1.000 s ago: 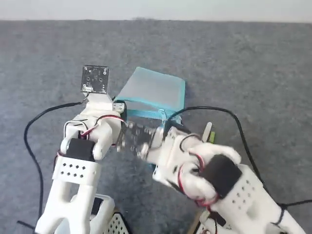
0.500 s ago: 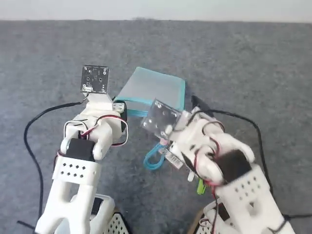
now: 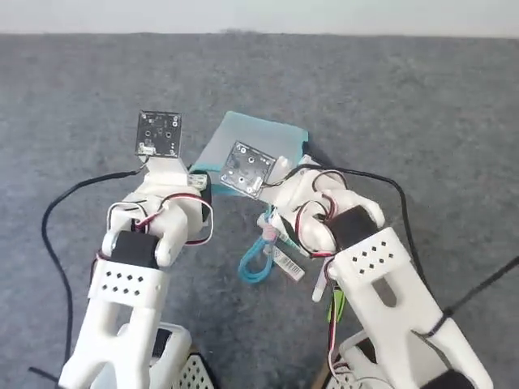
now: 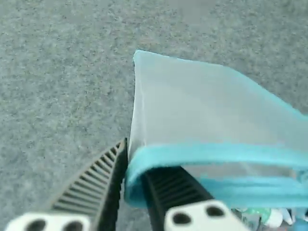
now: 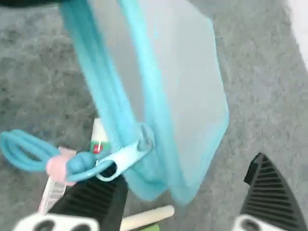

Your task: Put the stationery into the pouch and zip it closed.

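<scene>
Pouch (image 3: 263, 138), translucent with teal edging, has its near edge held up above the grey mat (image 3: 422, 105) in the middle of the scene, far from both arm bases. The left gripper (image 4: 134, 168) is clamped on the teal hem at the pouch's near left corner, one finger on each side of the fabric. The right gripper (image 5: 180, 180) hangs over the near right corner with its jaws spread wide. That corner sits between them, and I cannot tell whether either finger touches it.

The zip pull (image 5: 124, 160) sits at this right end of the teal band. A blue cord (image 3: 255, 264) is tied to the pull and loops out over the mat on the near side, with a pink bead (image 5: 57, 167) where cord and pull meet. How far the zip is drawn cannot be told.

Stationery lies outside on the mat, near the pouch's right end. A white eraser (image 3: 285, 262) is just right of the cord loop. A cream stick (image 5: 147, 216) lies below the pull, and a green pen (image 3: 335, 306) lies nearer still, beside the right arm.
</scene>
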Motion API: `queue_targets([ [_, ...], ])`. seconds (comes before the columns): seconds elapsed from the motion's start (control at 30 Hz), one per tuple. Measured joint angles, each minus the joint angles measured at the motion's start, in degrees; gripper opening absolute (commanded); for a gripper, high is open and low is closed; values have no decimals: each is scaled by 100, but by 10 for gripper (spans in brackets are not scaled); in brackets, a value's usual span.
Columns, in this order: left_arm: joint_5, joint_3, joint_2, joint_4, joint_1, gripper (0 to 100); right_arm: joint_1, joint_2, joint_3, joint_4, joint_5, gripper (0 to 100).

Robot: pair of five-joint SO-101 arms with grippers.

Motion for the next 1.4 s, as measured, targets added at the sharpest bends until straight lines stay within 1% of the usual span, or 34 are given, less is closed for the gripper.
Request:
queue_targets([
  [0.03, 0, 26, 0, 0, 44, 14, 0, 0, 0, -62, 0, 272],
  [0.17, 0, 35, 0, -18, 255, 14, 18, 18, 0, -185, 0, 34],
  [0.2, 0, 35, 0, -18, 290, 15, 18, 26, 0, -193, 0, 0],
  [0.27, 0, 35, 0, -18, 334, 16, 44, 26, 0, -220, 0, 20],
  [0.3, 0, 35, 0, -18, 343, 16, 70, 26, 0, -237, 0, 5],
  [0.37, 26, 35, 0, -18, 343, 34, 132, 26, 0, -255, 9, 8],
  [0.53, 35, 35, 0, -18, 352, 200, 431, 35, 0, -369, 9, 7],
  [0.63, 44, 35, 0, -26, 352, 254, 651, 352, -9, -431, 18, 7],
  [0.8, 44, 9, 0, 0, 352, 255, 1099, 1354, -607, -466, -18, 7],
  [0.97, -352, -220, 9, 580, 360, 255, 1679, 2374, -1407, -492, -220, 7],
  [1.13, -571, -246, 9, 730, 360, 254, 1952, 2646, -1899, -264, -378, 7],
  [1.2, -589, -237, 9, 642, 360, 254, 2066, 2646, -2101, -158, -378, 7],
  [1.27, -589, -53, 9, 343, 360, 254, 2242, 2725, -2391, -35, -378, 7],
  [1.4, -536, 492, 9, -246, 422, 254, 2523, 2910, -3059, 536, -44, 7],
])
